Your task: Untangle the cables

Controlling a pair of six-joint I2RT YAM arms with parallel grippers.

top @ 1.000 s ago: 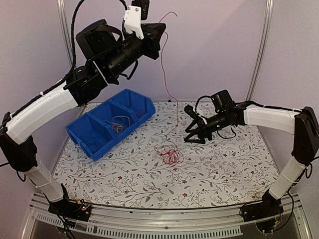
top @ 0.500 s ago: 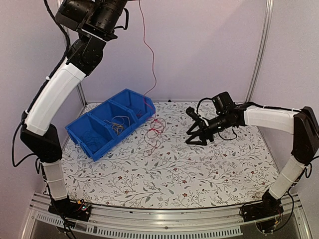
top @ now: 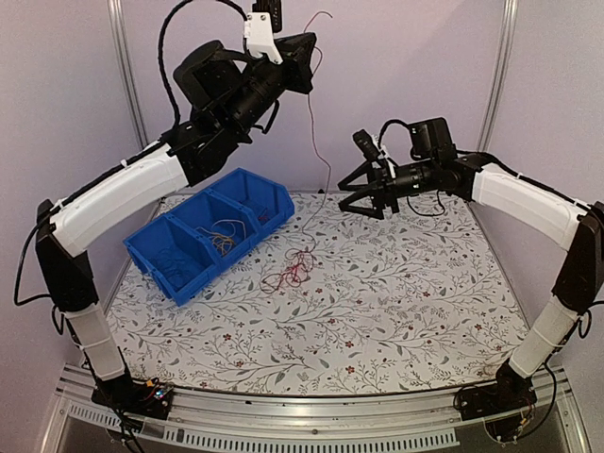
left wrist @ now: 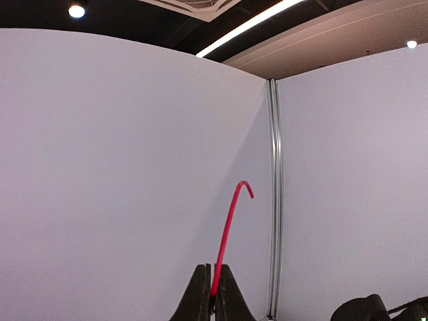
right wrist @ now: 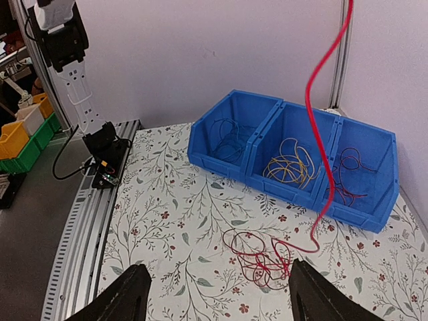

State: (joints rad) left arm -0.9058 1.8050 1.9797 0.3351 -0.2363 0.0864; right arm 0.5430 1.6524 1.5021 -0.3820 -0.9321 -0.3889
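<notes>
Flowered tabletop (top: 425,311), lilac walls behind. On it, blue bin (top: 274,206) with three compartments: blue cable (right wrist: 227,134) in one end, orange-yellow cable (right wrist: 291,167) in the middle, red cable (right wrist: 348,170) in the other end. Near the bin, in front of its long wall: red cable (top: 291,274), lower part a loose knotty heap, with one strand rising from the heap to high above the bin. Left fingers (left wrist: 199,297) pressed together on that strand near its free end, with a short tip of wire poking out past them. Right fingers (right wrist: 127,297) spread wide, holding nothing, up in the air off the bin's red-cable end, close beside the hanging strand and looking down over the heap.

Looks like the pull-out step: red cable hoisted by one end to let the loops fall open, heap not yet loosened. Judging by the sorted bundles in the bin, probably late in the job.

Next, most likely a second hold: bring the spread fingers around the hanging strand or down onto a loop of the heap, close gently, then draw away from the raised end to slide the loops free rather than tighten them. Calls for care with such thin, springy wire: easy to miss, easy to snag on the bin's rim.
</notes>
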